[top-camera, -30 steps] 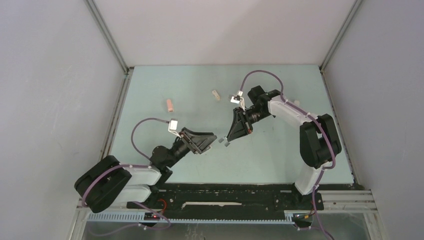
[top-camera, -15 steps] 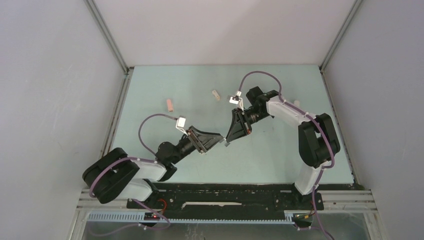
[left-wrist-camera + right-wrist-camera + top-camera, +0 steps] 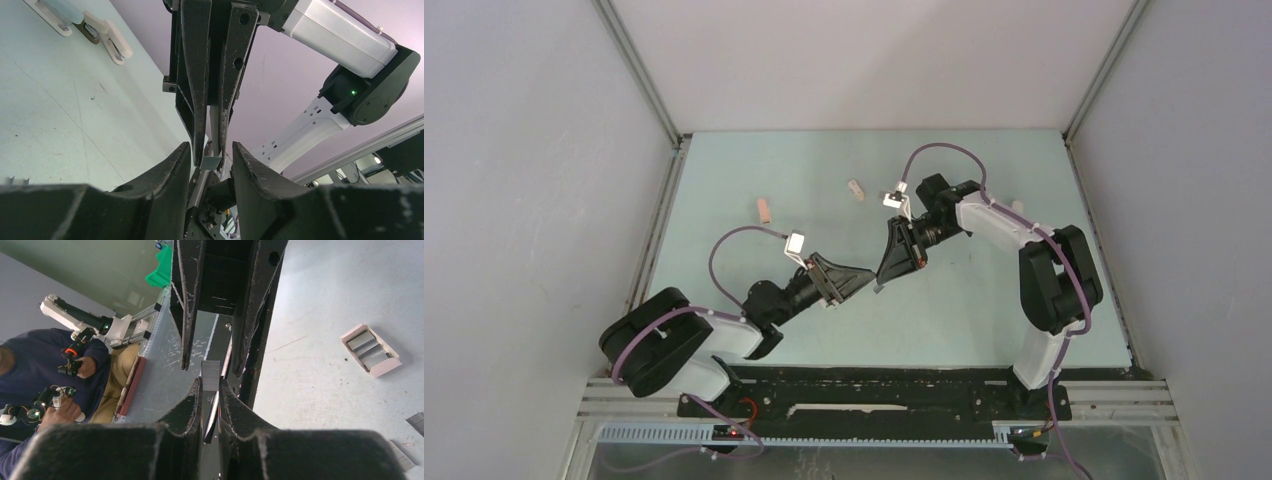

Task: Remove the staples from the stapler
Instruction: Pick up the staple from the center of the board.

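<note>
A short grey strip of staples [image 3: 210, 371] is pinched between the fingertips of my right gripper [image 3: 210, 381], which is shut on it above the table. My left gripper [image 3: 211, 146] meets it tip to tip. Its jaws stand apart on either side of the strip's [image 3: 211, 162] free end and the right fingertips, and I see no contact. In the top view the left gripper [image 3: 862, 281] and right gripper [image 3: 880, 287] touch noses at mid-table. A small white stapler [image 3: 855, 190] lies at the back, and a pink stapler [image 3: 765, 210] lies to its left.
A small pink open case with grey strips [image 3: 371, 351] lies on the table to the right of the right gripper. Loose grey strips [image 3: 415, 422] lie nearer the edge of that view, and another loose strip [image 3: 17, 180] lies by the left gripper. Grey walls enclose the pale green table [image 3: 984, 300].
My left arm has swung right until its gripper reached the right gripper's tips. Its jaws have narrowed around the strip. The right arm has barely moved.
</note>
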Tool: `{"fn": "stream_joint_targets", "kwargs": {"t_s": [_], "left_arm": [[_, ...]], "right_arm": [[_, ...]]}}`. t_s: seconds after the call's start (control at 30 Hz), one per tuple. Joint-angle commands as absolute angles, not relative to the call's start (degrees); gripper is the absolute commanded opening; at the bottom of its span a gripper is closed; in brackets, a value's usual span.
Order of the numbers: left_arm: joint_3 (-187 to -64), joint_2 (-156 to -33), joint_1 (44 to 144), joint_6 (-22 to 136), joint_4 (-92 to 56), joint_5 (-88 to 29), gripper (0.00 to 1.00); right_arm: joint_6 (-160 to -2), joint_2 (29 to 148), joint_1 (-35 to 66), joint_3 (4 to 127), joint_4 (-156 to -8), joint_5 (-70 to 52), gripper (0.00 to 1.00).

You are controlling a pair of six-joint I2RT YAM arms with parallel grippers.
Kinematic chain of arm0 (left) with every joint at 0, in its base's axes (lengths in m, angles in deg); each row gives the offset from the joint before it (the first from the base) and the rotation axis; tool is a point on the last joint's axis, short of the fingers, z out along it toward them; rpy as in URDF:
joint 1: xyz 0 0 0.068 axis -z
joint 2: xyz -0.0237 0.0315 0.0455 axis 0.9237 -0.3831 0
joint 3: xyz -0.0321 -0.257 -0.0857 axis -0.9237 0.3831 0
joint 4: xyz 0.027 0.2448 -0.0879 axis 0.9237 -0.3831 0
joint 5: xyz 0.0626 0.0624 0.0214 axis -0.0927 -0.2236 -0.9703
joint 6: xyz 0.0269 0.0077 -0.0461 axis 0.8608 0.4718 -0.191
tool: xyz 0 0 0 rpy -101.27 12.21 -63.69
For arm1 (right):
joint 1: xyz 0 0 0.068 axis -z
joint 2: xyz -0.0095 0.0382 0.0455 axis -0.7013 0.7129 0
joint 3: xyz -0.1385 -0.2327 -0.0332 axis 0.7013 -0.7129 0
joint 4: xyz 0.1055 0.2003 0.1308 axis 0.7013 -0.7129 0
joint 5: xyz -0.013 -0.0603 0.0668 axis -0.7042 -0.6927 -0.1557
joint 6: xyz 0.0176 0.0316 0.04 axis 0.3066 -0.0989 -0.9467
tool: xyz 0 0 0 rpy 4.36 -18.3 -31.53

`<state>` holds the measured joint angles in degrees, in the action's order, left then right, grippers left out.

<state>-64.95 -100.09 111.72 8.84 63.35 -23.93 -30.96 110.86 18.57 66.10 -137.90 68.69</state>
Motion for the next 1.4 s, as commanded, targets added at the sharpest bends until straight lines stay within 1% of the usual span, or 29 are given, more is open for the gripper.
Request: {"fn": "stream_joint_targets", "kwargs": {"t_s": [0.0, 0.33, 0.53, 0.63, 0.87, 1.03, 1.1, 1.23, 1.37], "left_arm": [[-67.47, -100.33, 111.95, 8.71, 65.93, -22.90, 0.41], [-67.83, -101.03, 112.14, 9.03, 65.91, -22.69, 0.41], [-67.86, -100.96, 112.13, 9.33, 65.92, -22.79, 0.34], [-67.86, -100.86, 112.19, 9.42, 65.91, -22.75, 0.30], [-67.95, -101.28, 112.15, 9.35, 65.97, -22.55, 0.26], [-68.13, -101.56, 112.13, 9.35, 65.91, -22.41, 0.16], [-68.16, -101.50, 112.17, 9.35, 65.99, -22.46, 0.15], [-67.89, -101.18, 112.13, 9.61, 65.91, -22.68, 0.12], [-67.13, -100.63, 112.10, 9.84, 65.93, -23.17, 0.11]], "right_arm": [[-31.42, 111.30, 18.90, 68.19, -138.76, 70.94, 0.10], [-31.68, 111.67, 19.12, 68.17, -138.76, 71.15, 0.11], [-31.68, 111.79, 18.91, 68.19, -138.87, 71.08, 0.10], [-31.76, 111.90, 18.90, 68.16, -138.79, 71.02, 0.11], [-32.11, 112.05, 18.88, 68.15, -138.61, 70.91, 0.11], [-32.28, 112.08, 18.78, 68.15, -138.48, 70.52, 0.13], [-32.23, 112.09, 18.78, 68.19, -138.46, 70.24, 0.17], [-30.85, 111.86, 18.54, 68.14, -139.43, 69.99, 0.33], [-28.11, 111.46, 18.55, 68.18, -141.41, 69.78, 0.50]]}}
